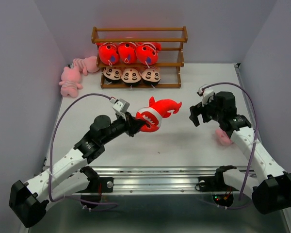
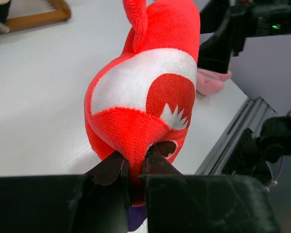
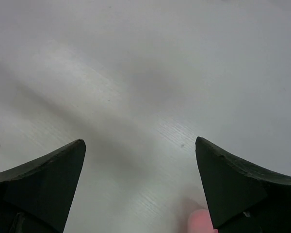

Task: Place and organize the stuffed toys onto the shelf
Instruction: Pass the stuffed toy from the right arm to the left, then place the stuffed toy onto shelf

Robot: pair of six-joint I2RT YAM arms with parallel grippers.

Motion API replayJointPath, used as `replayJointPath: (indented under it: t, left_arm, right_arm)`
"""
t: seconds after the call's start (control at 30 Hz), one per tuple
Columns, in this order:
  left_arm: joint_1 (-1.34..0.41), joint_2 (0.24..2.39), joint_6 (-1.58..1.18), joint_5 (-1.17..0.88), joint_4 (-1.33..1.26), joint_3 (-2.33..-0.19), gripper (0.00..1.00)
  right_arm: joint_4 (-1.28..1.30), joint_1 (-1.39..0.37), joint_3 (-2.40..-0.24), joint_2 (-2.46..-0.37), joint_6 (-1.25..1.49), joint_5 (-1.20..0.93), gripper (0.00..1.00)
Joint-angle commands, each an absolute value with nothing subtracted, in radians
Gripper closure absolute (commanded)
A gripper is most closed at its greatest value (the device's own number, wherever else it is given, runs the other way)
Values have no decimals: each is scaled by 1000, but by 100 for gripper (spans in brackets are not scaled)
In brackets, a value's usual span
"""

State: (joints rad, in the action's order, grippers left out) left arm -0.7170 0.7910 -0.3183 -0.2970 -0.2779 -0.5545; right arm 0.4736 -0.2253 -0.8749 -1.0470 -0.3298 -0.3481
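Risk of a drop: the left gripper (image 1: 136, 124) pinches a red fish (image 1: 157, 114) in the air over mid-table.
From the left: two pink toys (image 1: 69, 82) lie on the table (image 1: 184, 145) beside the shelf (image 1: 138, 35), whose middle tier holds three fish (image 1: 127, 52) with a gap at its right end. The clamp bites only a thin fold of plush, so the red fish may slip, or bump its neighbours going in. The right gripper (image 1: 196, 116) hangs spread wide and empty, near a third pink toy (image 1: 224, 137).
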Motion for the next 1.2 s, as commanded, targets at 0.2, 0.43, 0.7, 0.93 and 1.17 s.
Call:
replayJointPath:
  t: [0.2,0.43,0.7,0.93,1.17]
  left_arm:
    - [-718,991,-546,78,-195,-781,100]
    - [-761,1196,-607,287,-235,-942,100]
    - [-813,1436,-656,472,-163,-1195,100]
    - [-815,1670,-638,526,-77,-1466,100]
    - [-815,1870,-626,584,47,-1759,100]
  right_arm:
    - [230,-112,-761,-974,-84,-190,0]
    - [229,-94,-744,-976,-90,-196,0]
    - [210,-94,-723,-908,-106,-175,0]
    - [198,-94,-709,-853,-118,-152,0]
    - [196,-94,-706,-835,-120,-155,0]
